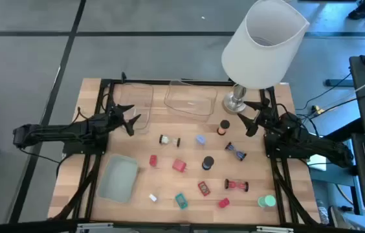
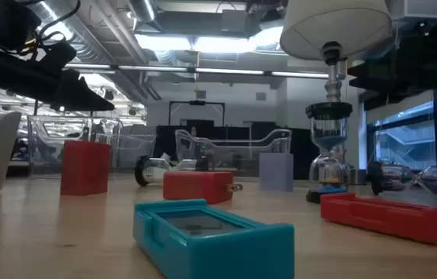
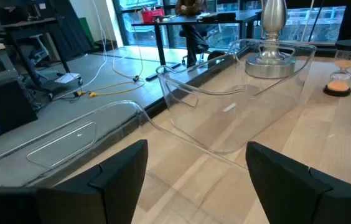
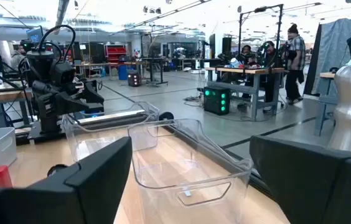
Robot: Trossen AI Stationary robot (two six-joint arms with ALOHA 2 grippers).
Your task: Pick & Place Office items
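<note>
Office items lay scattered just below the clear tray, untouched. We judged nothing picked yet: left gripper and right gripper flanked that tray, fingers apart, empty. Next, reach down for one.

The left gripper is seen from behind its own two dark fingers, which stand well apart with bare wooden table visible between them; nothing is held. Directly ahead, a clear tray is set on the table, and a second clear tray lies beside it near the table's edge. Beyond the first tray, the metal lamp base is observed, partly seen through the tray's wall. An hourglass with orange sand and black ends is noted standing upright, near the lamp base. In the room behind, cables are seen on the floor, and a seated person is partly visible at a desk.
</note>
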